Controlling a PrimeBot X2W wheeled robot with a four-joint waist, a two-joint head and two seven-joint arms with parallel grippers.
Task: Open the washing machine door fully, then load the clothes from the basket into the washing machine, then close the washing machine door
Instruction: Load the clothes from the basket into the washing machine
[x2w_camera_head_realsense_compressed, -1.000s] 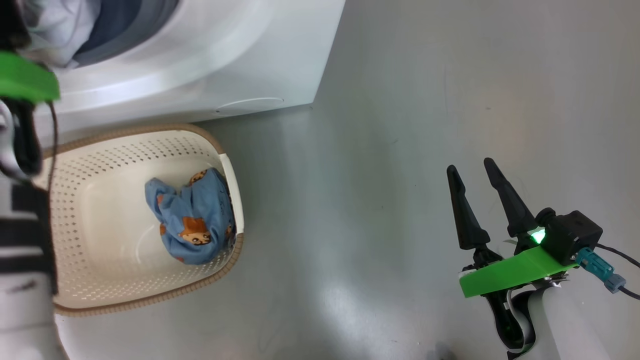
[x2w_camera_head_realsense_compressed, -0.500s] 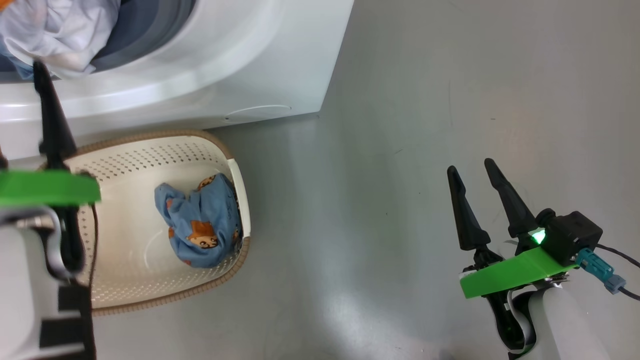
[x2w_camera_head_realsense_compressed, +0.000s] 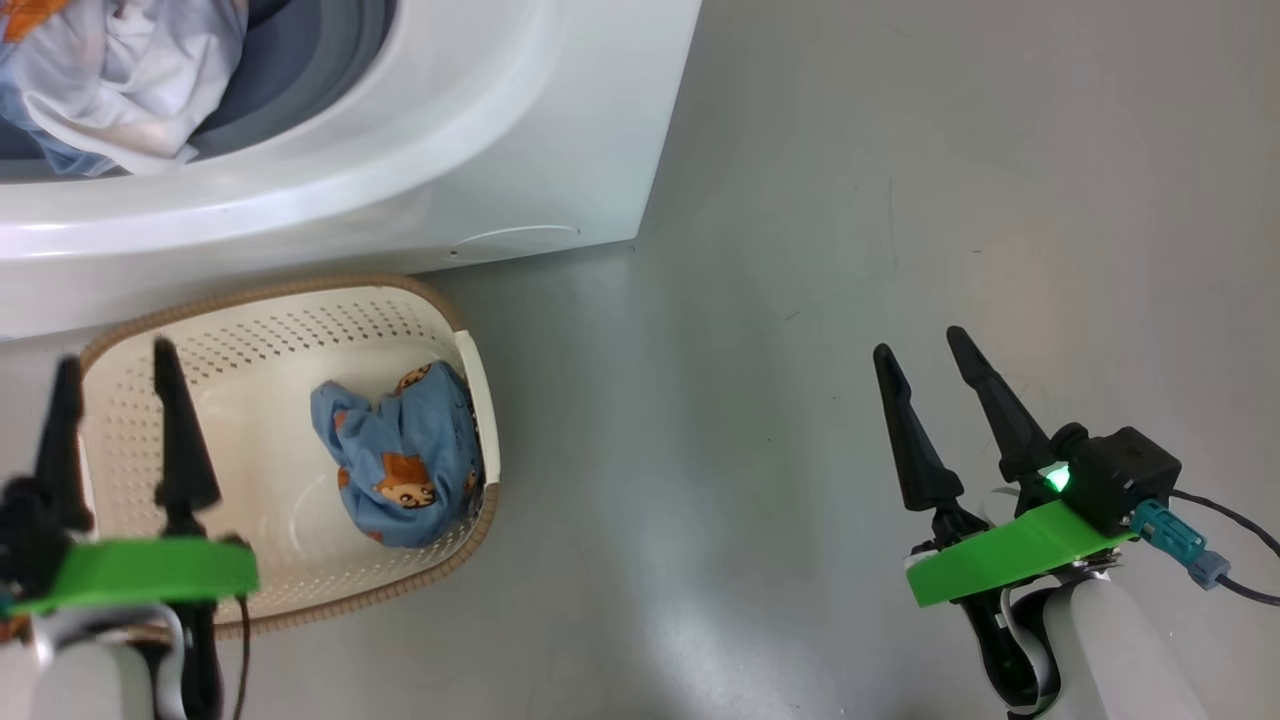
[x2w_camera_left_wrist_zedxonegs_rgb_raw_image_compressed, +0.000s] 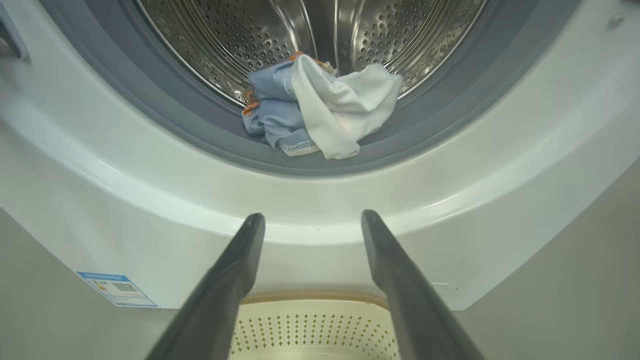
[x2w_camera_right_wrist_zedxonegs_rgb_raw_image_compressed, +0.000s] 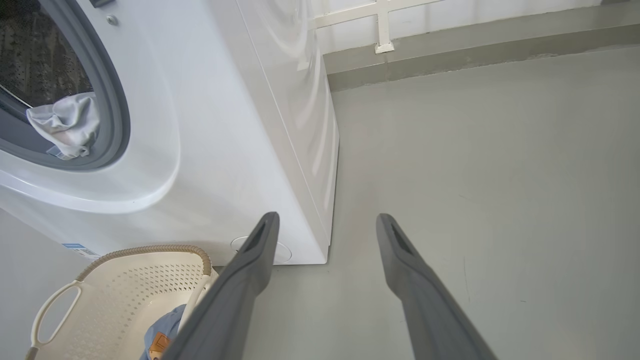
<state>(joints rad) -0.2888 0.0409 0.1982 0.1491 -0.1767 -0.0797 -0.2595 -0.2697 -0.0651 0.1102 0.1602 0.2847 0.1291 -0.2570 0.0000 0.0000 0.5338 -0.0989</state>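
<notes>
Right fingers (x2w_camera_head_realsense_compressed: 910, 450) hang parted over glossy grey floor (x2w_camera_head_realsense_compressed: 800, 200).

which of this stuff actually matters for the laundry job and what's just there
Part of the job:
washing machine
garment at the drum mouth
basket
blue printed garment in the basket
left gripper, open
right gripper, open

Just there:
blue label
round lower hatch
grey floor
white frame by the far wall

Smooth grey floor (x2w_camera_head_realsense_compressed: 900, 150) meets a pale wall (x2w_camera_right_wrist_zedxonegs_rgb_raw_image_compressed: 350, 37).
</notes>
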